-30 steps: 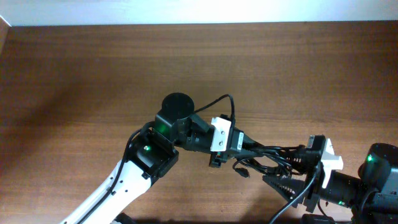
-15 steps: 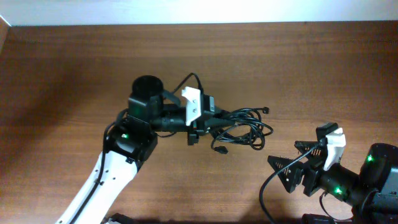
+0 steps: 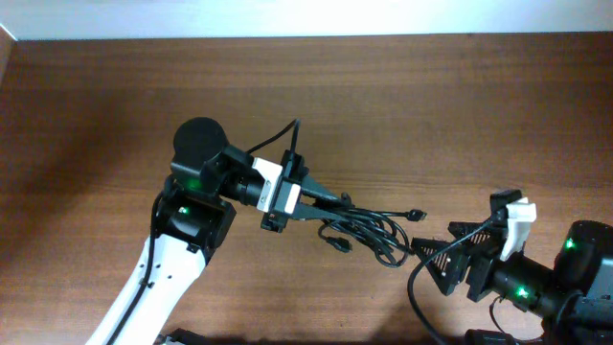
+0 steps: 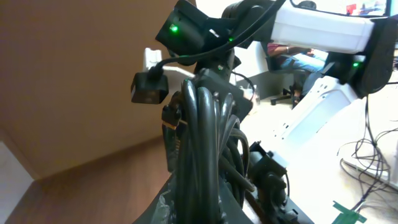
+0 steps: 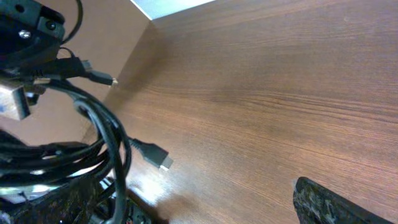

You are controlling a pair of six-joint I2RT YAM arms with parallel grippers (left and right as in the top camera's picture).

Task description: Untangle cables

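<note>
One bundle of cables (image 3: 369, 225): thin, black, looped together, plug ends sticking out, located near the middle of the surface (image 3: 115, 96). Left gripper (image 3: 324, 201): clamped shut on one end of the bundle. Right gripper (image 3: 436, 251): spread wide, nothing held, positioned just beside the bundle's far side. Step judged in hand: a second hold being set up. Next move calls for one loose strand to be singled out, pinched and drawn away.

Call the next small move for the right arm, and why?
Probably ease the open right gripper forward and close on the nearest loose loop: the left gripper is clamped on the cables, and their free loops trail toward the right jaws, ungripped.
</note>
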